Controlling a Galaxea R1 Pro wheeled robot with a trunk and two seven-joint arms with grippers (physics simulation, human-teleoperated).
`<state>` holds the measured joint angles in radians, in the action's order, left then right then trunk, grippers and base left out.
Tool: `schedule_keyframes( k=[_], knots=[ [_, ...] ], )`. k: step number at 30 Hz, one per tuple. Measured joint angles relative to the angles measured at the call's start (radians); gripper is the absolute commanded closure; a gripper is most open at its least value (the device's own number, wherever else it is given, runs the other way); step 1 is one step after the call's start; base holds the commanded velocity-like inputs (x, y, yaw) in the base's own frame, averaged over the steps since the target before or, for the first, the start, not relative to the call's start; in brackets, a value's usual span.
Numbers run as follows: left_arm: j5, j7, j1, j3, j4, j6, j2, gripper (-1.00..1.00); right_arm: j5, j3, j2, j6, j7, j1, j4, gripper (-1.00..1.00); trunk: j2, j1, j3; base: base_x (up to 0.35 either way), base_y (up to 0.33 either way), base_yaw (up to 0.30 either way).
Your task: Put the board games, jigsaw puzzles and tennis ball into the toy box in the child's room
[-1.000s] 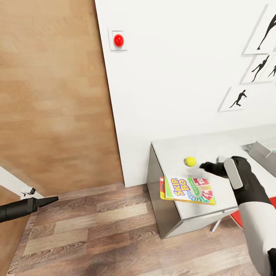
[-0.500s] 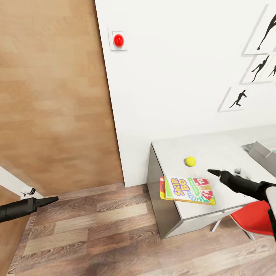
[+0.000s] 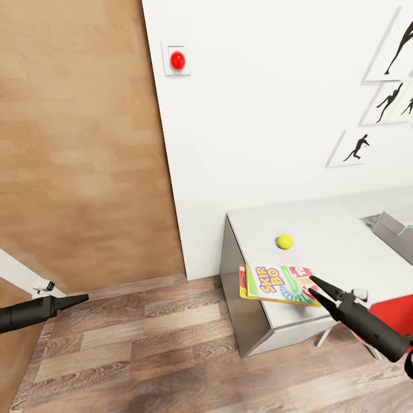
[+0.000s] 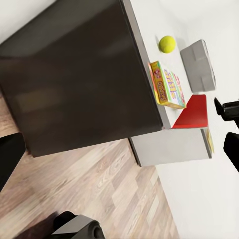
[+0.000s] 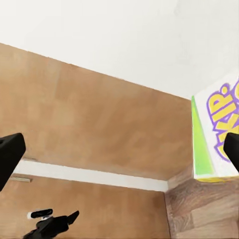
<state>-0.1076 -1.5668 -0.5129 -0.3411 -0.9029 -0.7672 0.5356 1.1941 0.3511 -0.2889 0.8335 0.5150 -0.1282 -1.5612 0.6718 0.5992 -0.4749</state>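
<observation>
A: Colourful board game (image 3: 280,284) is overhanging the desk (image 3: 332,229) front corner; its long axis is running along the front edge.

B: Right gripper (image 3: 316,287), fingers parted and empty, is pointing at its near end; left gripper (image 3: 80,298) is hanging well apart, grip unreadable.

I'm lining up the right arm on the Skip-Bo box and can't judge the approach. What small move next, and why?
Probably ease the right tool forward so its open fingers straddle the box. Its tips sit at the box's near right corner, and the box overhangs the table edge, leaving an edge to pinch.
</observation>
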Motion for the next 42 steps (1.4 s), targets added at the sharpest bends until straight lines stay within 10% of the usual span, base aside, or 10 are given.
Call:
schedule_keyframes(
  k=[13,24,42],
  knots=[
    [0.0,0.0,-0.004,0.002,-0.03,-0.005,-0.031,-1.0,-0.27,-0.088,0.021,-0.222,0.403,0.083,-0.001,-1.0,0.0,0.0,0.0,0.002,-0.003,0.0],
    [0.005,0.0,-0.011,0.005,-0.055,-0.012,-0.109,-1.0,-0.285,-0.08,0.02,-0.232,0.461,0.087,0.005,-1.0,0.0,0.0,0.007,0.079,-0.208,-0.118],
    [0.006,0.0,-0.012,0.004,-0.06,-0.008,-0.122,-1.0,-0.282,-0.082,0.021,-0.233,0.465,0.087,0.003,-1.0,0.0,0.0,0.028,0.025,-0.204,-0.206]
  ],
)
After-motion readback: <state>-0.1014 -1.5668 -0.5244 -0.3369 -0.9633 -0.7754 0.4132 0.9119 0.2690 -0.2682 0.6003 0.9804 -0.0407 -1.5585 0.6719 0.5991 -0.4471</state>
